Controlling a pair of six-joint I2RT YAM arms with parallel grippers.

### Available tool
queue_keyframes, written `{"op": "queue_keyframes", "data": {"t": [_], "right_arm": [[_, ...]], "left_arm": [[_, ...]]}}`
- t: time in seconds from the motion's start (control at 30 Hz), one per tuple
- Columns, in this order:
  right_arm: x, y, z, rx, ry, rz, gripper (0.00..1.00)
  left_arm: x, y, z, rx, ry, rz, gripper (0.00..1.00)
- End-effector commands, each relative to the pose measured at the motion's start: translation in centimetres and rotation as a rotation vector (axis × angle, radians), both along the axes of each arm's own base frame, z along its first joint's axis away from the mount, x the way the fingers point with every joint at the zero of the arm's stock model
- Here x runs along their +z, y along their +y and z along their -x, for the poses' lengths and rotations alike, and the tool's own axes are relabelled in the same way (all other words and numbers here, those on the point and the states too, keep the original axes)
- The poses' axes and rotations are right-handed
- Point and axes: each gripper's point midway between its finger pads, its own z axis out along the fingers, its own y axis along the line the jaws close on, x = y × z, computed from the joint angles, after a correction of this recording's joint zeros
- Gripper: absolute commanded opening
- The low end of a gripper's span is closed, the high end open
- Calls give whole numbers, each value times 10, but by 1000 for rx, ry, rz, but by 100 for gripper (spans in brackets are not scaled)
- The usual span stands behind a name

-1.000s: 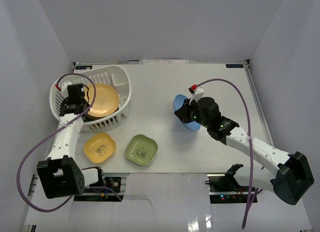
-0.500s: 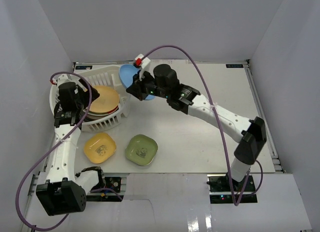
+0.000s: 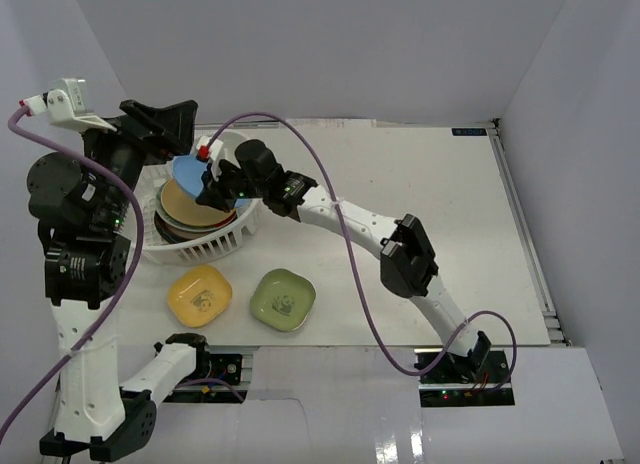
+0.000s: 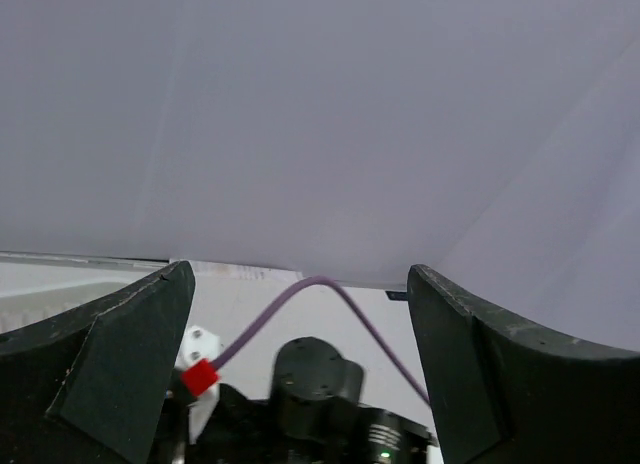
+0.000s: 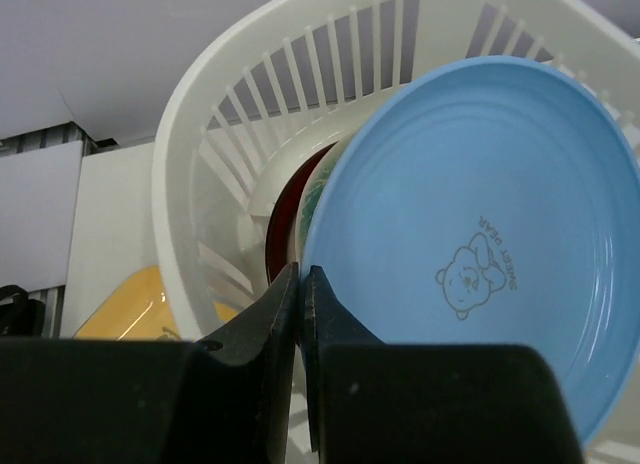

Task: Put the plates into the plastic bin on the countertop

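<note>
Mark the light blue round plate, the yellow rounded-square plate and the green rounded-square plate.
light blue round plate (image 5: 455, 219), right wrist view, middle of its face
yellow rounded-square plate (image 3: 199, 295), top external view, its centre
green rounded-square plate (image 3: 282, 299), top external view, its centre

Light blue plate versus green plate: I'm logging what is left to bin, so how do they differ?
The light blue plate is round; the green plate is rounded-square. The blue one is tilted, pinched at its rim by the right gripper over the plastic bin; the green one lies flat on the countertop, untouched. Both carry a small printed figure in the middle.
</note>
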Motion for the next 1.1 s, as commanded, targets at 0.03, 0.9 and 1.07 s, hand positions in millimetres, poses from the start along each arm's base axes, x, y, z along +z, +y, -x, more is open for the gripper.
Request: {"op": "queue_keyframes", "data": {"t": [0.03,0.9,1.07], "right_arm": [[41,33,2,18,-145,-172,8],[-3,-225,109,-273,71,-217,31],[-39,-284,118,-427,147,-165,24]], "left_arm": [[-46,-17,-10,-73,131,-26,98],[-262,-83,48,-515,681,23,89],[-333,-89,68,-581,908,-43,85]]}}
